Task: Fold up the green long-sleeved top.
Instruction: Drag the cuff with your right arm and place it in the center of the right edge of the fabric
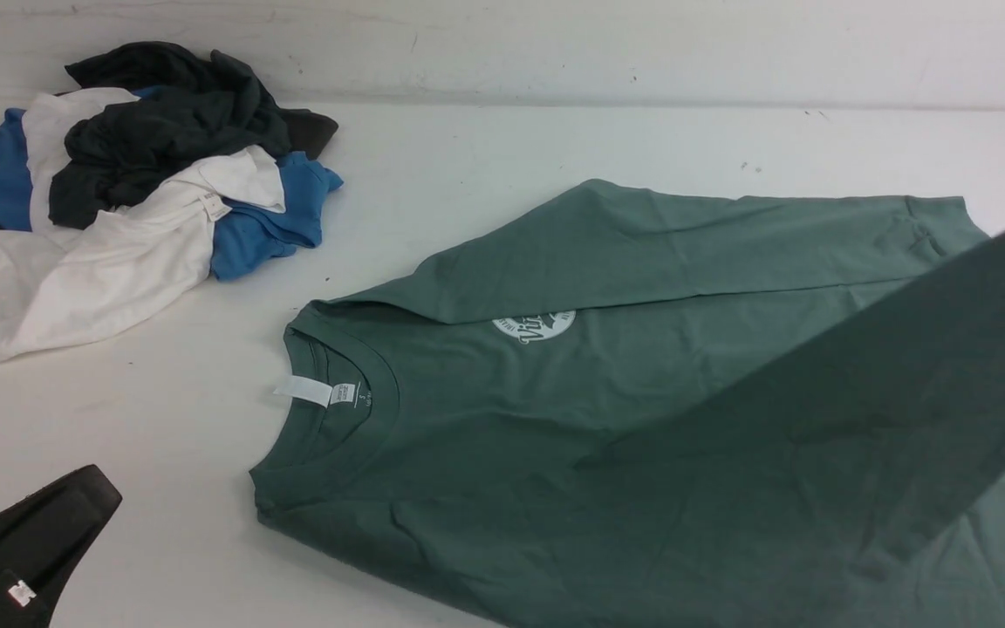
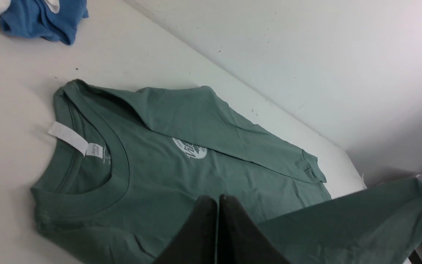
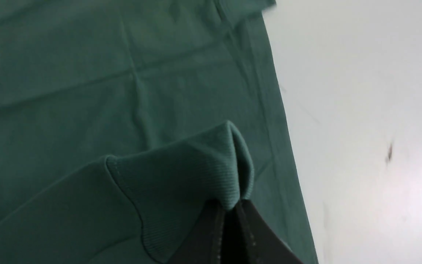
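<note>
1. Your left gripper (image 2: 218,201) sits by the near left corner of the tabletop (image 1: 468,157), its jaws pressed together on nothing. Keep it off the cloth, or have it ready to pin the near shoulder.
2. Your right gripper (image 3: 231,207) has its jaws pinched on the ribbed cuff (image 3: 189,168) of the near sleeve (image 1: 860,366), which is raised above the body. The bite looks shallow, so move smoothly.
3. The green long-sleeved top (image 1: 642,392) lies flat from the tabletop's middle to its right edge, with the neck label (image 1: 315,391) toward the left edge. Carry the cuff across the body and lower it before letting go.
4. The far sleeve (image 1: 642,244) lies folded over the chest, touching the logo (image 1: 533,327). Mirror that line.
5. The pile of other garments (image 1: 119,174) in the far left corner is well apart, so ignore it.
</note>
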`<state>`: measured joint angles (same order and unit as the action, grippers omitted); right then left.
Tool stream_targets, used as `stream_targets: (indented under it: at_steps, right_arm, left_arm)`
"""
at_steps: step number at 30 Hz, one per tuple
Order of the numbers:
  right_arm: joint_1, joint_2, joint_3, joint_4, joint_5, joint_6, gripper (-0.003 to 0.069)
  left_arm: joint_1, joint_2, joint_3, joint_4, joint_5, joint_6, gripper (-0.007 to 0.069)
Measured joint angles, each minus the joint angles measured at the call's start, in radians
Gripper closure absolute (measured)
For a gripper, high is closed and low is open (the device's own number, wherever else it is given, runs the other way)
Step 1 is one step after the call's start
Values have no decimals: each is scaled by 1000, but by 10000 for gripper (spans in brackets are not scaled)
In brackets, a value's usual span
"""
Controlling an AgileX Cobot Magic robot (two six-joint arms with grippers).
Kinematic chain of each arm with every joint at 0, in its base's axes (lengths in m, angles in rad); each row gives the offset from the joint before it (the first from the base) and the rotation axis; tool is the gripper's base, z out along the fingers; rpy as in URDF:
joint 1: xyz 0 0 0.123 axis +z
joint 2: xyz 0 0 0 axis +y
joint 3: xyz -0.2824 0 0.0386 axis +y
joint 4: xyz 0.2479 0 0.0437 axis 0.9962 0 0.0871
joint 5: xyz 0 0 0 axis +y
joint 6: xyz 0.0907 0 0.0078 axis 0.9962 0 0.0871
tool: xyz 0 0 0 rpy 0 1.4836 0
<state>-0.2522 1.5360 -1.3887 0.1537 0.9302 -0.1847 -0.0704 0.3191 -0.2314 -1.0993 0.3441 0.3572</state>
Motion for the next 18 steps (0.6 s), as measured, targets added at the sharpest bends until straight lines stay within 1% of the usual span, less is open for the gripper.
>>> stream_targets:
  at_steps: [4, 7, 9, 12, 14, 16, 18]
  right_arm:
    - [23, 110, -83, 11, -44, 0, 650]
    - [25, 213, -107, 16, -70, 14, 647]
    - [25, 280, -110, 16, -97, 35, 634]
    - [25, 359, -110, 9, -134, 69, 594]
    - [25, 415, -111, 1, -177, 102, 533]
    - [25, 450, -134, -4, -202, 134, 452]
    - [25, 483, -177, -9, -206, 150, 398]
  left_arm:
    - [0, 0, 0, 0, 0, 0, 629]
    - [0, 0, 0, 0, 0, 0, 629]
    - [0, 0, 0, 0, 0, 0, 629]
    - [0, 0, 0, 0, 0, 0, 629]
    - [0, 0, 0, 0, 0, 0, 629]
    - [0, 0, 0, 0, 0, 0, 629]
    - [0, 0, 0, 0, 0, 1, 629]
